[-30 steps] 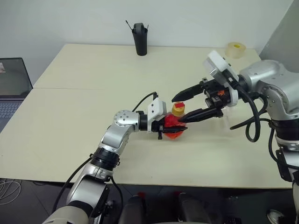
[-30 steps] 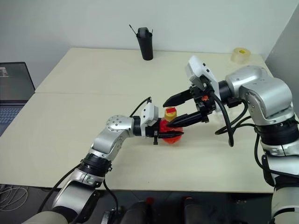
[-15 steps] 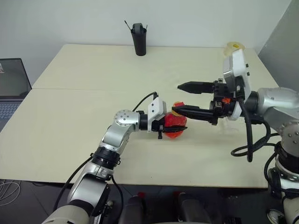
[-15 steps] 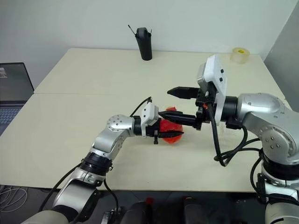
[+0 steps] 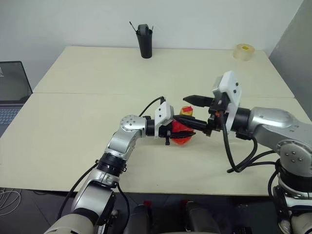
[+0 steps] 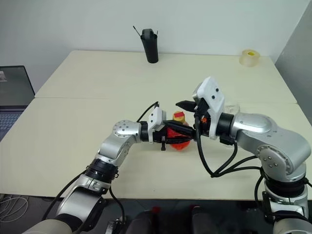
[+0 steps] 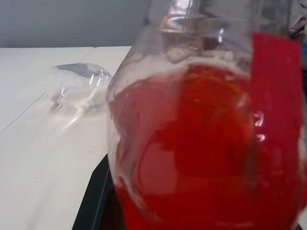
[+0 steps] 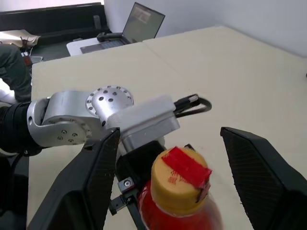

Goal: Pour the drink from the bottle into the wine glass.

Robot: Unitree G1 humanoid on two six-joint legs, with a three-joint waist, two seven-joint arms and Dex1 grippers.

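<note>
In the left eye view, the left gripper (image 5: 176, 135) is clamped around the red body of the bottle (image 5: 182, 130), which stands upright near the middle of the table (image 5: 87, 97), close to its front half. The yellowish cap (image 5: 185, 111) is on. The right gripper (image 5: 193, 115) reaches in from the right with its fingers spread apart, one finger above and behind the cap, the other lower, across the front of the bottle's shoulder; whether either finger touches the bottle cannot be told. A black pen holder (image 5: 145, 41) stands at the far edge of the table, a roll of tape (image 5: 244, 51) at the far right corner, and a laptop (image 5: 13, 90) lies off the table's left side.

The right eye view adds the glass (image 6: 232, 107), a faint clear shape on the table behind the right forearm, right of the bottle and apart from it.

In the left wrist view, the bottle's clear wall is close to the camera, with the drink (image 7: 201, 158) filling its lower body and a red strip of label on one side. The glass (image 7: 79, 88) shows beyond it; its bowl appears tilted or lying, but this is unclear.

In the right wrist view, the two black fingers (image 8: 93, 187) stand wide on either side of the cap (image 8: 180, 179), which carries a red strip of tape. Behind the cap is the left wrist housing.
</note>
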